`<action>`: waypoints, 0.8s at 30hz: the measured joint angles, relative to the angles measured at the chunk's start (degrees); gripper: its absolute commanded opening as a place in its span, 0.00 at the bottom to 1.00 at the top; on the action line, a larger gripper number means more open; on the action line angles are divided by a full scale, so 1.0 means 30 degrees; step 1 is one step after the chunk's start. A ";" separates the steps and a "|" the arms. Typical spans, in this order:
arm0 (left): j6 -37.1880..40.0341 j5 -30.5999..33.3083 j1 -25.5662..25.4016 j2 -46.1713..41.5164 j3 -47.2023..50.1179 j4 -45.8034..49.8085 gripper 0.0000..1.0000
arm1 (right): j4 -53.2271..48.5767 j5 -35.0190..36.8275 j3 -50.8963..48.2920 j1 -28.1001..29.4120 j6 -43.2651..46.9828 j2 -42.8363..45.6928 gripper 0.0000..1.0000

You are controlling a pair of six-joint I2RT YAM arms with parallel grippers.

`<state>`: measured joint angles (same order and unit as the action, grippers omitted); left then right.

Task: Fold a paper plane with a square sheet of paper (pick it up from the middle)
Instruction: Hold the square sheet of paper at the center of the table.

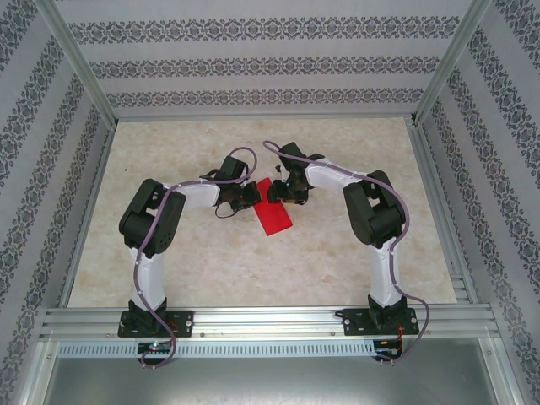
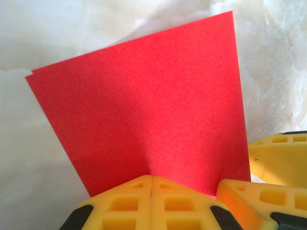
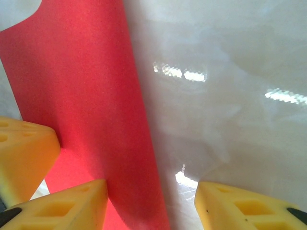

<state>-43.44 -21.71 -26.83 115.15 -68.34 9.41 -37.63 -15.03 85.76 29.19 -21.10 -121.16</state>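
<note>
On the desk (image 1: 211, 270), between the two arms, you have the square sheet of paper (image 1: 277, 218) lying as a narrow red rectangle. Its long axis runs from the far end toward the bases, with the near end slanting right.

Left wrist view: sheet (image 2: 144, 105) is plain, matte red, with two layers showing at its left corner.

Left gripper (image 2: 151, 179) is clenched on the sheet's edge.

Right gripper (image 3: 151, 188) is released, jaws apart. One finger sits over the red sheet (image 3: 81, 96), the other over bare desk. You cannot tell whether it touches.

Seen from above, the sheet's far end shows between the two grippers.
</note>
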 measured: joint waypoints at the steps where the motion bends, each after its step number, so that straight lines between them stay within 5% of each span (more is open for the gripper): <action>1: 0.0022 -0.0007 0.0000 0.0051 -0.0080 0.0102 0.01 | 0.0029 -0.0131 -0.0044 -0.0029 -0.0022 0.0080 0.55; 12: 0.0080 0.0000 0.0007 0.0372 -0.0874 0.1268 0.00 | -0.0029 -0.1982 -0.0415 -0.0918 -0.0750 0.2448 0.56; 20: 0.0102 0.0000 0.0007 0.0481 -0.1129 0.1639 0.00 | 0.0437 -0.3067 -0.0335 -0.0831 -0.1107 0.3599 0.14; 24: 0.0117 0.0000 0.0007 0.0517 -0.1224 0.1756 0.00 | 0.0612 -0.3708 -0.0335 -0.0393 -0.1326 0.2608 0.04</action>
<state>-43.09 -21.71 -26.81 116.71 -72.01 14.68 -35.79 -26.15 84.75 28.01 -25.08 -113.34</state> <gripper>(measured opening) 0.056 0.069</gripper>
